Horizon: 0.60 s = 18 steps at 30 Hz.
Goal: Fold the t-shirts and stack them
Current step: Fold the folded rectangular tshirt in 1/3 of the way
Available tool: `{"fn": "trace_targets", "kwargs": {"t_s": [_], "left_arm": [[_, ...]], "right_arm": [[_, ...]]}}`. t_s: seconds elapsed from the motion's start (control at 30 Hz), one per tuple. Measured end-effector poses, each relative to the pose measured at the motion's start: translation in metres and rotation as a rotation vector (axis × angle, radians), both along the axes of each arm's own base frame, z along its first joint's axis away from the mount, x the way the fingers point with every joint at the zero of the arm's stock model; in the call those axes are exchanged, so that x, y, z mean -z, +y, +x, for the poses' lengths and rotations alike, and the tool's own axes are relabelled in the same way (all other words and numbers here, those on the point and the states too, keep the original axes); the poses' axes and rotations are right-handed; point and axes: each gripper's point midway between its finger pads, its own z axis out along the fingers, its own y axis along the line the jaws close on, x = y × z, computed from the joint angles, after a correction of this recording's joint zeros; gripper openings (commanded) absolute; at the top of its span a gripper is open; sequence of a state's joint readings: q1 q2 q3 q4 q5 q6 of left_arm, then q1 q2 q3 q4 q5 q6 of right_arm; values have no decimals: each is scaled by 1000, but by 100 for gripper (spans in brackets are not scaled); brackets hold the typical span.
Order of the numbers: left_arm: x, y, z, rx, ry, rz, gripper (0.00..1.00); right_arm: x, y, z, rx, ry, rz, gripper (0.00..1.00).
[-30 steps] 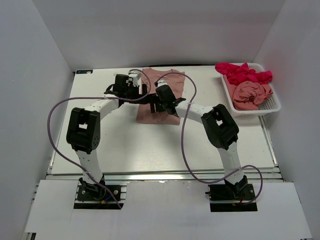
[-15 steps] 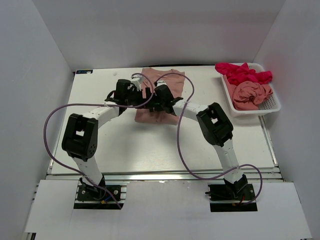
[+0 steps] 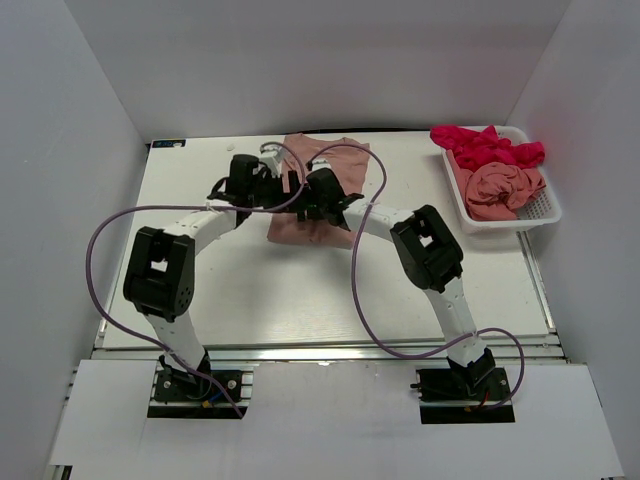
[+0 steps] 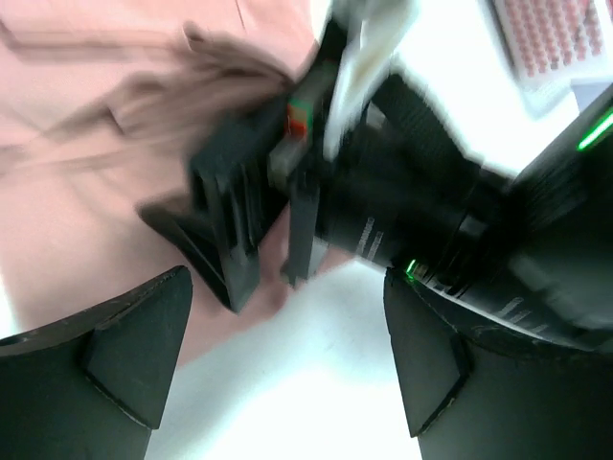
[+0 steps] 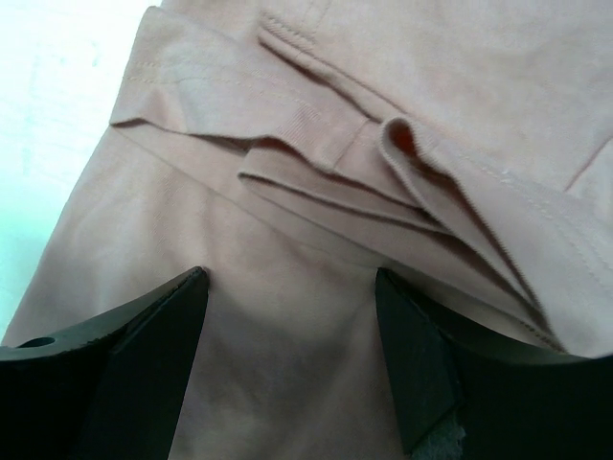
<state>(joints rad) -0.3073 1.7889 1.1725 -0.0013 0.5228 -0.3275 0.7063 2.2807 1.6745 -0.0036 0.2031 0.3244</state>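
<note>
A dusty salmon-pink t-shirt [image 3: 305,232] lies partly folded at the back middle of the table. My left gripper [image 3: 288,186] hovers at the shirt's left edge. In the left wrist view it [image 4: 287,355] is open over bare table, with the pink cloth [image 4: 86,220] and the right gripper's black body [image 4: 239,230] just ahead. My right gripper [image 3: 306,206] is low over the same shirt. In the right wrist view it [image 5: 287,335] is open, its fingers [image 5: 124,355] straddling smooth cloth below a ridge of folds [image 5: 316,172]. Nothing is held.
A white mesh basket [image 3: 545,215] stands at the back right, holding a magenta-red t-shirt [image 3: 485,147] and a crumpled pink one [image 3: 505,188]. White walls close in the table [image 3: 300,290] on three sides. Purple cables loop over both arms.
The left gripper has moved right to the shirt's left edge, close to the right gripper. The right gripper has shifted slightly left over the shirt. Both stay open.
</note>
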Motion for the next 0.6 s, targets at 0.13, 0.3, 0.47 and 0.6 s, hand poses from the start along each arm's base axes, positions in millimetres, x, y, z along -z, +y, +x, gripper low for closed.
{"fn": "trace_targets", "kwargs": {"t_s": [0.13, 0.3, 0.47, 0.6], "left_arm": [[-45, 6, 22, -27, -97, 15, 90], [-90, 19, 11, -45, -212, 16, 90], [-54, 30, -11, -53, -176, 58, 90], [8, 43, -33, -64, -75, 147, 90]], "right_arm": [[0, -3, 3, 10, -4, 0, 75], [0, -7, 6, 20, -2, 4, 75], [0, -11, 10, 32, -1, 6, 75], [0, -17, 14, 42, 7, 19, 75]]}}
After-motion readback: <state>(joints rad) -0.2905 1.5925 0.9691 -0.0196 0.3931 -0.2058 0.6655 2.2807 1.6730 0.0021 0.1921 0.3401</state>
